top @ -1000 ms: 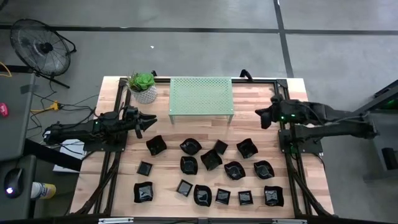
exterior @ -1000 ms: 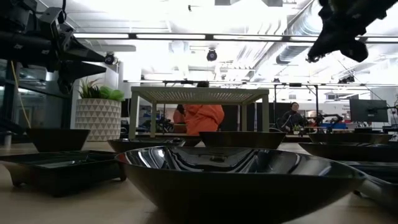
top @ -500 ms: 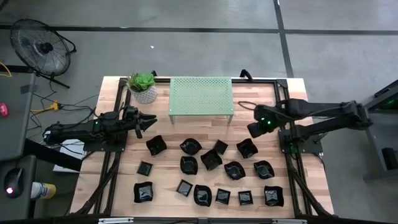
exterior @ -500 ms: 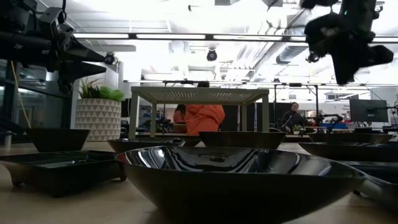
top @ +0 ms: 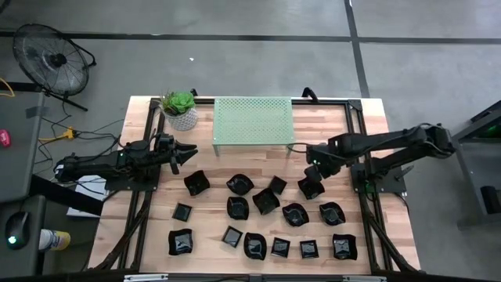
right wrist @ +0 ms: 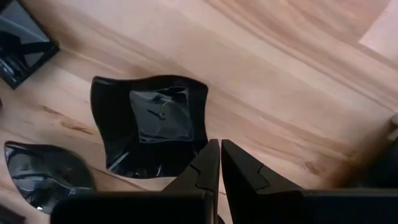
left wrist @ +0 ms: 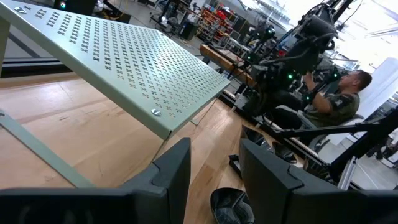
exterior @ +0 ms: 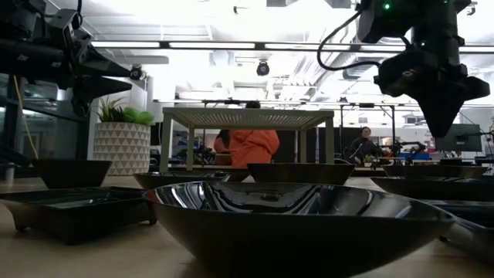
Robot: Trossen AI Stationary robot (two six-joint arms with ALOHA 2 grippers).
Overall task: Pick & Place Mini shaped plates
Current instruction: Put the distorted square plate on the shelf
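**A:** So the right gripper (top: 311,167) was out over the desk's right half, fingers (right wrist: 208,165) pinched together with nothing between them. It hung just above a wavy-rimmed plate (right wrist: 149,127), at the right end of the back row of plates (top: 258,219). From the wrist cam the fingertips sat right at that plate's rim, but I couldn't tell if they touched it.

**B:** And the left one?

**A:** The left gripper (top: 190,148) was parked near the desk's left edge, pointing across at the rack (top: 254,121). Jaws were partway apart, holding nothing. Through the wrist cam you could see the gap between its fingers (left wrist: 177,174), with the rack's perforated top beyond.

**B:** Where were the plates, then?

**A:** All on the desk (top: 329,125), spread over the front half. A loose back row sat just in front of the rack, another row in the middle, and a line ran along the front edge. They were glossy black in mixed shapes, some square, some wavy. None were on the rack.

**B:** Anything else on there?

**A:** A plant (top: 181,108) in a white pot stood at the back left corner, just beside the rack. In the low cam a big plate (exterior: 293,224) filled the foreground, and a person in orange (exterior: 251,145) was visible way behind the rack.
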